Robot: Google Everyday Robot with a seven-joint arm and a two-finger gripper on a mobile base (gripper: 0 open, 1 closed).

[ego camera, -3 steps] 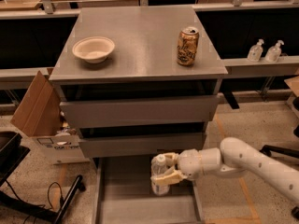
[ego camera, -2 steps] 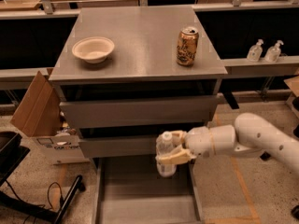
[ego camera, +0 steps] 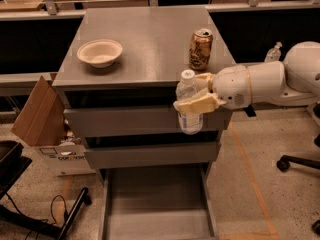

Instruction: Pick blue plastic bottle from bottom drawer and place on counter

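since the earlier frames, the small clear plastic bottle with a white cap and pale bluish label (ego camera: 190, 123) is lifted from just above the wide, shallow grey bottom drawer (ego camera: 155, 204) to the height of the cabinet's top edge. it is held upright in the cream two-finger gripper (ego camera: 190, 95), whose fingers (ego camera: 196, 105) are clamped around its middle, one in front and one behind. the grip is kept at mid-body, probably so that the cap and base stay free and the bottle does not tip while carried.

the bottle is suspended in front of the upper grey drawer front (ego camera: 125, 121), with its cap well above the broad flat grey metal counter (ego camera: 150, 39) and its base near the height of that surface. it is not yet over the counter, so more height seems needed before it is moved inward. the gold-brown drink can (ego camera: 200, 49) is seen standing near the front right of the counter, just behind the gripper, and could be knocked; the bare stretch between it and the shallow cream bowl (ego camera: 99, 52) is judged the safer spot. the bottom drawer is left pulled out.
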